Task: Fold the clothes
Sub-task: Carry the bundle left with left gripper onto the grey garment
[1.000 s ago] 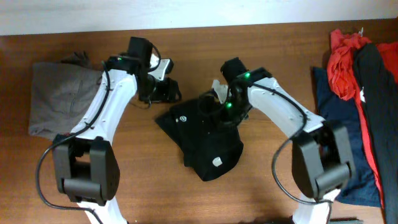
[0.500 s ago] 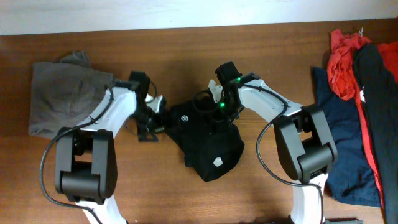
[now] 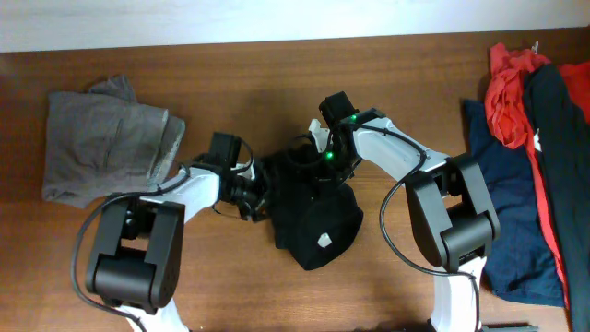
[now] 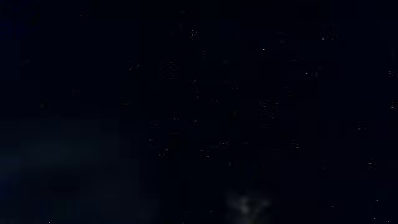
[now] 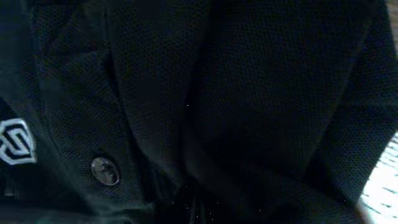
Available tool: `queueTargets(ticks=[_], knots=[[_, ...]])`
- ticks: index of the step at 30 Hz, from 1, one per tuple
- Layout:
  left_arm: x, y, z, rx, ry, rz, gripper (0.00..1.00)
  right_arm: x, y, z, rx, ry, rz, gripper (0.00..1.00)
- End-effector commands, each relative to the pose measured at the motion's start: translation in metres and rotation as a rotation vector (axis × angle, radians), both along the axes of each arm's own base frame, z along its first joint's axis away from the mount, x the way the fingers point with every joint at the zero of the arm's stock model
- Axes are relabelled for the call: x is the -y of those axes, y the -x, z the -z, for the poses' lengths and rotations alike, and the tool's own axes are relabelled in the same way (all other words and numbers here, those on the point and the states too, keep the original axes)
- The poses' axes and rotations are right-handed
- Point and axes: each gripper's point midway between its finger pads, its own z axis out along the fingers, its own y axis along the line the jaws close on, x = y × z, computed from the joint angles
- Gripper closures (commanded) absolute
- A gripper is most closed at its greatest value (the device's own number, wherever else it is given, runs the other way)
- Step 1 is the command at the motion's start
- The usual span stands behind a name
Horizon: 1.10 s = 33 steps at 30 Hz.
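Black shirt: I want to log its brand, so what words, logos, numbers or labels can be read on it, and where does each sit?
"S": white outlined emblem on the black shirt, right wrist view, cut by the left edge; no words beside it.
White patch on the shirt, overhead view: too small to read.
Button: no legible marking.
Left wrist view: too dark, nothing readable.

Brown wooden desk (image 3: 230, 78), grain running left-right. Black shirt (image 3: 318, 221) bunched in heap at centre, small white patch on near part. Grey garment (image 3: 97, 152) folded at far left, apart from shirt. Pile at right edge: red garment (image 3: 507, 97) at far end, navy garment (image 3: 512, 221) spread nearer, long black garment (image 3: 562, 138) lying over both.
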Motion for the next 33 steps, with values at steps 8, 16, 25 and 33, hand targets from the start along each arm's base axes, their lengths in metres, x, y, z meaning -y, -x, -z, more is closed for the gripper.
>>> queueTargets(ticks=[8,16,25,33], knots=[[-0.031,-0.021,-0.014,0.297,-0.122,0.156,0.99,0.023,0.011,-0.042,-0.029,-0.010,0.051,0.96],[-0.150,-0.119,-0.199,0.867,-0.224,-0.129,0.99,0.079,-0.017,-0.163,0.295,-0.058,0.193,0.97],[-0.324,-0.157,-0.179,0.921,-0.407,-0.460,1.00,0.082,-0.010,-0.171,0.306,-0.045,0.196,0.96],[-0.389,-0.114,-0.028,0.446,-0.344,-0.639,0.38,0.089,0.005,-0.162,0.246,0.005,0.181,0.96]])
